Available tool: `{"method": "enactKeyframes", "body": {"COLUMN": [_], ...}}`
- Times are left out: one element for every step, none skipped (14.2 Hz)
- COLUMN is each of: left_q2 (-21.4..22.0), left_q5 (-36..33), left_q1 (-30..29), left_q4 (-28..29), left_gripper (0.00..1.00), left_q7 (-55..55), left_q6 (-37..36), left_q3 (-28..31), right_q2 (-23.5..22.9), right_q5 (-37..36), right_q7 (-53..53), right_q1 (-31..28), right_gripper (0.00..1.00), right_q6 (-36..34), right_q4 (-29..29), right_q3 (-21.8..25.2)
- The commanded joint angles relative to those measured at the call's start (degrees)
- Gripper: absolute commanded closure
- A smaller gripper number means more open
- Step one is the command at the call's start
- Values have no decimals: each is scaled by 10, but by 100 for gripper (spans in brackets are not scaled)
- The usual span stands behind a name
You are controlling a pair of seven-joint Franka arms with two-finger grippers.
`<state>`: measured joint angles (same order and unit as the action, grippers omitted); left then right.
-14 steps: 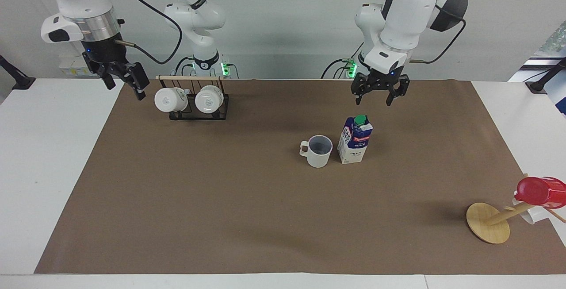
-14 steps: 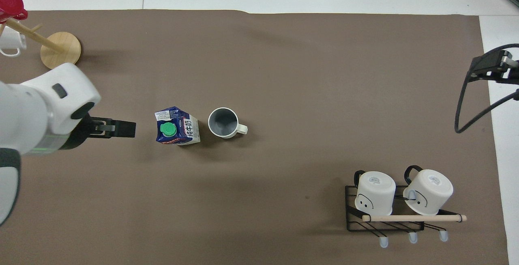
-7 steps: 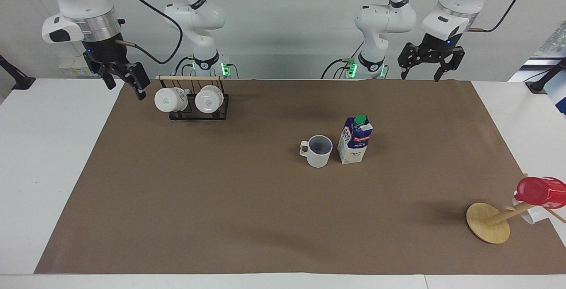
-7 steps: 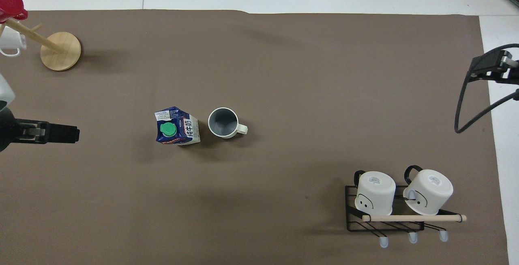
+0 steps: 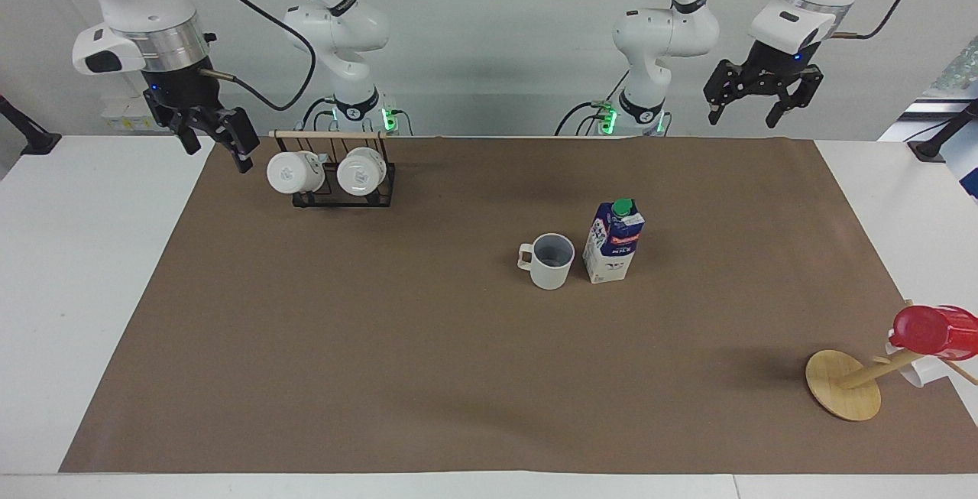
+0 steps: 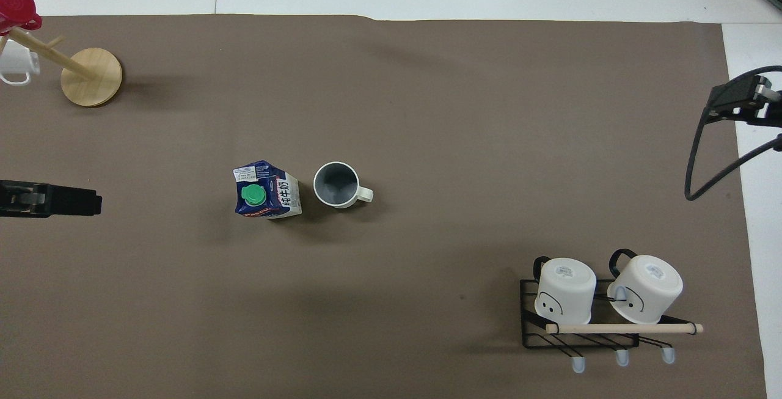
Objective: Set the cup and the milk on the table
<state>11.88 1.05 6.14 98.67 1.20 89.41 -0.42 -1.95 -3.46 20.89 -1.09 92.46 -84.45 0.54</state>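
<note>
Now I see both grippers, left (image 5: 762, 105) and right (image 5: 214, 144), raised, spread and empty; cup (image 5: 552, 260) just beside milk (image 5: 612, 243), both upright on the table (image 5: 61, 270).

one grey cup (image 5: 551, 260); one milk (image 5: 612, 241); two white mugs (image 5: 290, 172) racked; one red cup (image 5: 934, 330); two grippers (image 5: 762, 100)

Cup (image 5: 552, 260) just beside milk (image 5: 613, 243), narrow gap; bare mat (image 5: 428, 361) all around them.
</note>
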Motion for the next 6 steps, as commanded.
{"method": "enactKeyframes", "body": {"left_q2": [-11,-12,-12,-12,-12,-12], "left_q5": [-7,-6,-6,-6,-7,-6], "left_q1": [-25,-28,-28,-28,-28,-27], "left_q4": [-23,-28,-29,-29,-29,-29], "left_gripper": [0,0,0,0,0,0], "left_q7": [-9,-9,-9,-9,-9,-13], "left_q6": [-13,-14,-15,-15,-15,-15], "left_q3": [-6,-6,-6,-6,-6,-6], "right_q2": [1,1,1,1,1,1], "right_q5": [6,6,6,6,6,6], "right_q7": [-11,-11,-11,-11,-11,-11], "right_q1": [-4,-5,-5,-5,-5,-5], "right_gripper": [0,0,0,0,0,0], "right_q6": [-7,-7,-7,-7,-7,-7], "right_q4": [3,3,3,3,3,3], "right_q3": [-3,-3,-3,-3,-3,-3]}}
